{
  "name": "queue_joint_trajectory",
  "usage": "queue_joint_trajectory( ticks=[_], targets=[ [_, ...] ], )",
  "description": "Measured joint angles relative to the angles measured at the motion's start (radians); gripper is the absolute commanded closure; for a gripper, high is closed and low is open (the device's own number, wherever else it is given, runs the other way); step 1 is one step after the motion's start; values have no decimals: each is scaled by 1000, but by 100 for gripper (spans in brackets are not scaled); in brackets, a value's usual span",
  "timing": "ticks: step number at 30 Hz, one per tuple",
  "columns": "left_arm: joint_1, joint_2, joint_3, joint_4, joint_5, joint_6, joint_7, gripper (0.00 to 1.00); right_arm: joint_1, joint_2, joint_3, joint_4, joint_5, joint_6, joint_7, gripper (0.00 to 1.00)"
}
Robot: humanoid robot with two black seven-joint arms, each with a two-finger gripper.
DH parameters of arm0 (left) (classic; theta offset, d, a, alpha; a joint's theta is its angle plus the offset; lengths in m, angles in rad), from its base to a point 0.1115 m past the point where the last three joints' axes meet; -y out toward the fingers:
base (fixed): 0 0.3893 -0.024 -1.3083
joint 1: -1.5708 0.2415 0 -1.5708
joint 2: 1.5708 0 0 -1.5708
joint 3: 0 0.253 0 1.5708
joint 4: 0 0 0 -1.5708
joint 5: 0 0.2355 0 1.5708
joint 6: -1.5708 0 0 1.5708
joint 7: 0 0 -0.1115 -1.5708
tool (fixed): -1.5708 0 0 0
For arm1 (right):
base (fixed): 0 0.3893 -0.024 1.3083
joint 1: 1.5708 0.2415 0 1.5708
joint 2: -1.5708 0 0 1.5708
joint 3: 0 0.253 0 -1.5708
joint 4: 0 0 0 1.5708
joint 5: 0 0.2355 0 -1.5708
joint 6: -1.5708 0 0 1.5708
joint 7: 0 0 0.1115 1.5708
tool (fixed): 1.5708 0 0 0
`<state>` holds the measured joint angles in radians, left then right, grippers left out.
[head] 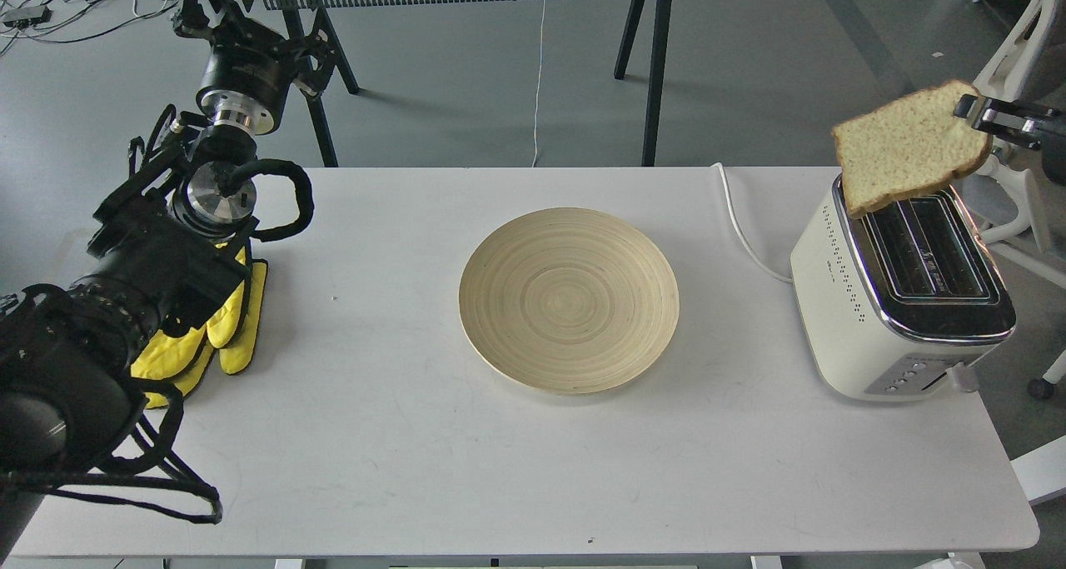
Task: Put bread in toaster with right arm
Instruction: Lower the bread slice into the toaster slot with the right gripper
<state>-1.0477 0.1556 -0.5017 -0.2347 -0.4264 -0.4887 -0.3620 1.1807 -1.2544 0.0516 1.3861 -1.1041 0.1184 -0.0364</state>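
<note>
The bread [909, 148] is a pale speckled slice with a brown crust, held in the air, tilted, just above the far end of the toaster [904, 290]. Its lower left corner is at or very near the toaster's chrome top by the left slot. The toaster stands at the table's right edge with both slots empty. My right gripper [976, 112] comes in from the right edge and is shut on the bread's upper right corner. My left arm rises at the far left; its gripper [193, 2] is small and dark off the table's back left corner.
A round wooden plate [569, 298] lies empty at the table's middle. Yellow gloves [218, 327] lie at the left edge under my left arm. The toaster's white cord [741, 227] runs off the back edge. A second table's legs [654, 77] stand behind.
</note>
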Motion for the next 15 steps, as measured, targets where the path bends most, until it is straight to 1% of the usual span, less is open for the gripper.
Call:
queue_joint_trajectory(
  ticks=[2, 6, 15],
  targets=[
    [0, 0, 1, 0, 0, 0, -5, 0, -14, -32, 0, 5, 0, 2, 3, 100],
    [0, 0, 2, 0, 0, 0, -11, 0, -27, -50, 0, 7, 0, 3, 6, 100],
    [0, -1, 2, 0, 0, 0, -12, 0, -57, -11, -1, 12, -1, 2, 0, 100]
  ],
)
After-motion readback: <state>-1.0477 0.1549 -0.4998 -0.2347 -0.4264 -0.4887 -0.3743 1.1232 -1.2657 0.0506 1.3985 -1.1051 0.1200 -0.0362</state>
